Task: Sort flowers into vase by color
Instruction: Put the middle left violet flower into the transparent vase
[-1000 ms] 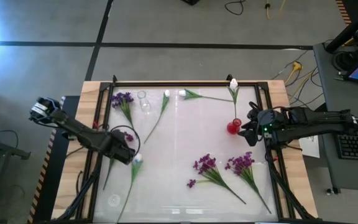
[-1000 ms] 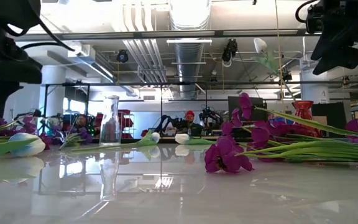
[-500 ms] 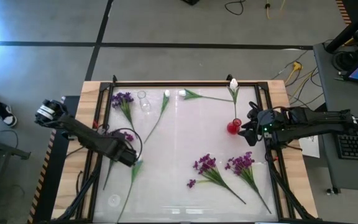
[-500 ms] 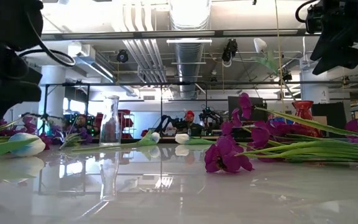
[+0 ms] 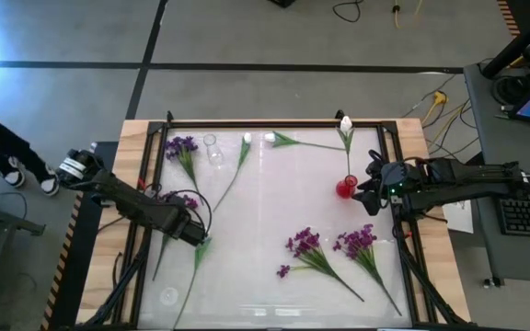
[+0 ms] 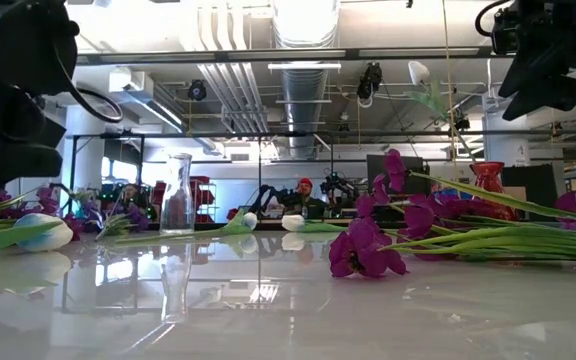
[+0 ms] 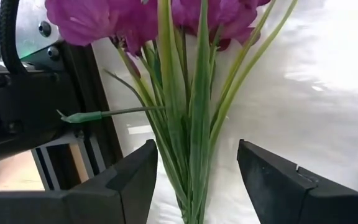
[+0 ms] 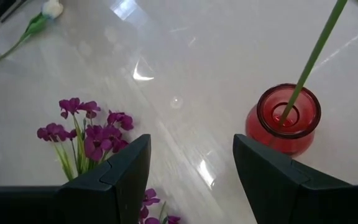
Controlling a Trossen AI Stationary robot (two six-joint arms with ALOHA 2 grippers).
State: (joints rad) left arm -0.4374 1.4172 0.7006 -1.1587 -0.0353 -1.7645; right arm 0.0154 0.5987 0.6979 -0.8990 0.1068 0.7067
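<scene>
My left gripper is open over a purple blossom cluster by the table's left rail. Its fingers stand on either side of the bundled green stems, which lie on the table. My right gripper is open and hovers beside the red vase, which holds one white tulip stem. A clear glass bottle stands far left. Other purple clusters and white tulips lie flat.
A black frame runs round the white table top. A white bud on a long stem lies under my left arm. The table's middle holds nothing. A person's legs pass on the floor at the left.
My left gripper has crept a little toward the table's near edge and right, and now covers the white bud that showed beside it. The right arm has kept still. A person has walked into view on the floor at the left.
</scene>
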